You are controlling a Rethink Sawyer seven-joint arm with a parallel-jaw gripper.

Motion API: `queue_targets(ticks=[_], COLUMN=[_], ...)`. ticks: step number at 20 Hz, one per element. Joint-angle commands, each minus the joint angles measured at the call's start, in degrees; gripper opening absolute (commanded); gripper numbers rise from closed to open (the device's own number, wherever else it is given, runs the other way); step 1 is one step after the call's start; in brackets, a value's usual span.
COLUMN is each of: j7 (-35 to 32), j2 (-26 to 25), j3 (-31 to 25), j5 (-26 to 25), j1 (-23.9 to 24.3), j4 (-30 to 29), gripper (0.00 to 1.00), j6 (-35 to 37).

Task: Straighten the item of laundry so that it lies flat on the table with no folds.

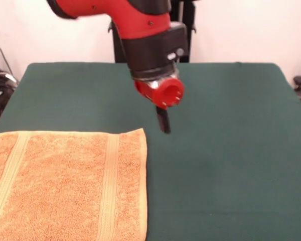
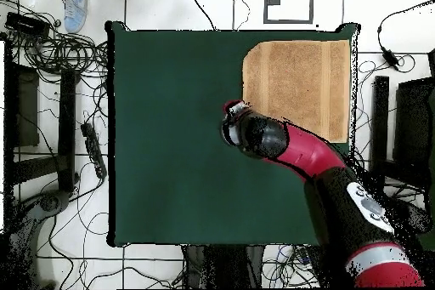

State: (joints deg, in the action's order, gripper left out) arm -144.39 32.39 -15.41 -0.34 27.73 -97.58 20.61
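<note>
Towel (image 1: 70,186): orange-tan terry, two ribbed bands, spread flat at a corner of the green tabletop (image 1: 231,165), edges near the tabletop's edges. My tool (image 1: 163,122): right of the towel's far corner, just beside it, above bare cloth, holding nothing; how far open, I cannot tell.

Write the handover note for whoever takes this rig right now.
Tool: hangs over bare table, off the towel's corner, holding nothing; open or shut cannot be told.
Towel: spread flat in a table corner, both ribbed bands straight, no folds visible. Its near edge is cut off in the front view; the overhead view shows it whole and flat.
Done: towel looks straightened.
Left: probably nothing but pulling the arm back; check the edges first.
</note>
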Motion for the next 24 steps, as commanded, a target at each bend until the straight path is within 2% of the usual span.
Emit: queue_targets(ticks=[1,8,13,18,24], j7=[8.1,15.6,12.9,10.2,7.9], j2=[4.5,4.7,-0.9,-5.3,-6.9], j3=[8.7,3.5,0.7,-2.2,-4.4], j5=[-7.9,-15.2,-19.5,-20.2,-18.7], j1=[2.6,9.9,11.1,12.1,12.4], j4=[6.3,10.4,11.8,12.1,10.7], gripper=[0.0,0.0,0.0,0.0,0.0], j6=[13.3,18.7,13.9,11.4,9.5])
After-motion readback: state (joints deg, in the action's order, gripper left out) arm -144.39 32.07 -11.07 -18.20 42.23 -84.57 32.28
